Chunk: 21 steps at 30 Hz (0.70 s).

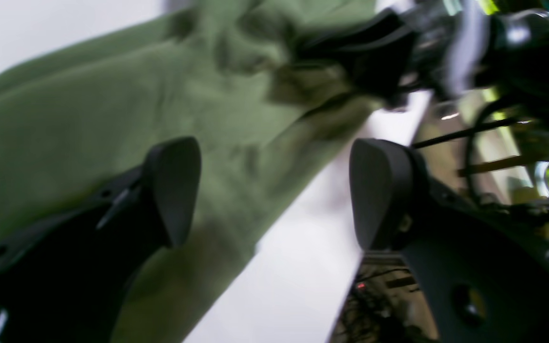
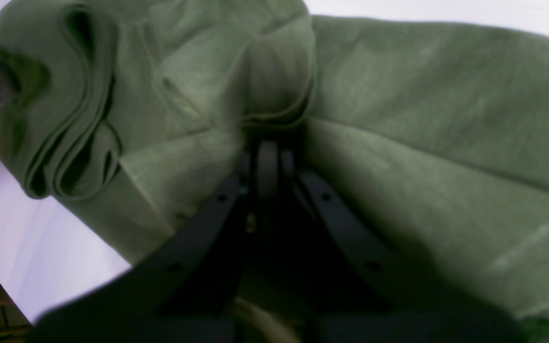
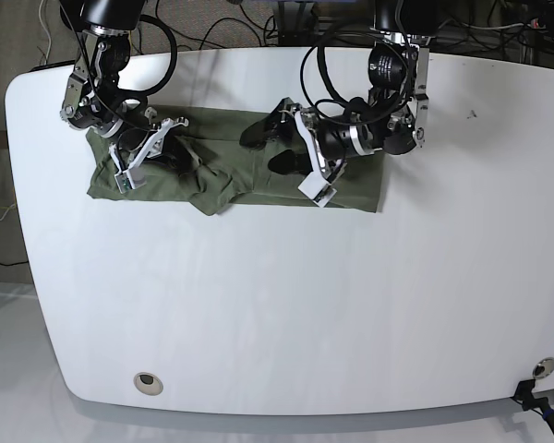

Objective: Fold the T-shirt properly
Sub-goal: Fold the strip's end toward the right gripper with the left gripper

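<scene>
Right pincer (image 2: pixel 267 162) is clamped on a gathered fold of the T-shirt (image 3: pixel 212 175), which lies bunched along the far edge of the white surface (image 3: pixel 286 305); left pincer (image 1: pixel 274 190) hangs wide and empty over it. Judging by this, the cloth is being held still on the table; next the left pincer moves along to the shirt's right end. Olive cloth, creased, layered beside the right pincer.

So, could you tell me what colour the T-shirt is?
Plain olive green T-shirt, clearest in the right wrist view.
</scene>
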### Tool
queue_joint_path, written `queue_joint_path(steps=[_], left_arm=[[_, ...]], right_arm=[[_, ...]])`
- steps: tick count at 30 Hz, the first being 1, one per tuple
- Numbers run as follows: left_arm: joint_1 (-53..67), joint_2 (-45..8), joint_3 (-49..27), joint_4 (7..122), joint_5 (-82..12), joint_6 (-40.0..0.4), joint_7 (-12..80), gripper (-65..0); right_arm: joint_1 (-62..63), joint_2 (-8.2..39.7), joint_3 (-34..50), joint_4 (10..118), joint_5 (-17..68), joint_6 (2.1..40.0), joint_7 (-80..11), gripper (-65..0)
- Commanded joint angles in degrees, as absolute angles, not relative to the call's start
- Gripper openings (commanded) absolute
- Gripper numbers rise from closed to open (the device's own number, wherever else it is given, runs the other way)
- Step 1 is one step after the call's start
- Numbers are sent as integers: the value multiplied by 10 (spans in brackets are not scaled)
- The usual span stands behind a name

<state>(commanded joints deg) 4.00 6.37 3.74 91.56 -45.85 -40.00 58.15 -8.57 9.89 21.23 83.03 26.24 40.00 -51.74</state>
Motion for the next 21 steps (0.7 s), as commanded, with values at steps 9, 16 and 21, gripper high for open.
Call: queue_joint_path(steps=[9,16,21], left_arm=[[37,7,36,972,-471,-400,579,-189],[43,-80,36,1026,-385,-400,490,-190],[42,-74,37,1026,-294,-400,485,-468]], right_arm=[[-86,99,212,830,262,400,-517,-650],[-85,98,212,830,262,400,-517,-650],[-85,98,212,830,262,400,-517,-650]])
